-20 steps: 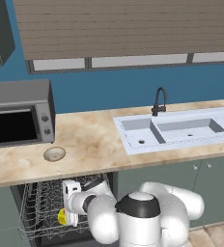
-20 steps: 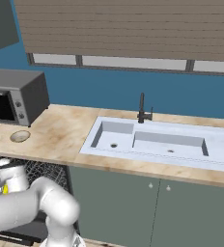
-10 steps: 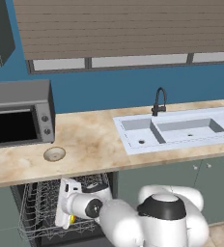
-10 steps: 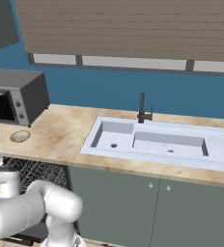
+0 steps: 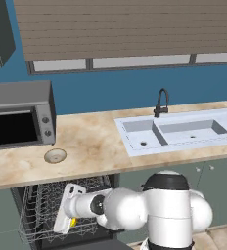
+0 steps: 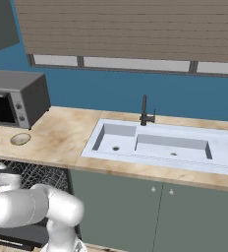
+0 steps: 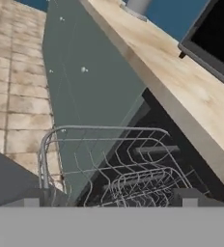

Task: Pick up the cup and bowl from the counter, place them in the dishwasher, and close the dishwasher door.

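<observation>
1. Beige marble counter [image 5: 101, 141] runs under a blue wall and slatted blinds, with a white double sink [image 5: 184, 132] and a dark tap [image 5: 160, 101] set into its right part.
2. On the counter's left part sits the bowl [image 5: 55, 156], upright, just in front of the grey microwave [image 5: 18, 113] and apart from it; the right base view shows the bowl [image 6: 20, 139] near the counter's front edge.
3. Below the bowl the dishwasher [image 5: 42, 210] stands open, its grey wire rack [image 5: 39, 207] pulled out; the hand view looks along that rack [image 7: 128, 169] beneath the counter edge.
4. A small yellow patch, apparently the cup [image 5: 73, 222], shows at the lower end of the white hand over the rack.
5. The gripper [image 5: 66, 222] hangs low over the rack, fingers pointing sideways, to the left; I cannot tell how far apart they stand or whether they grip the cup.
6. Grey-green cabinet doors [image 6: 155, 211] fill the front under the sink.
</observation>
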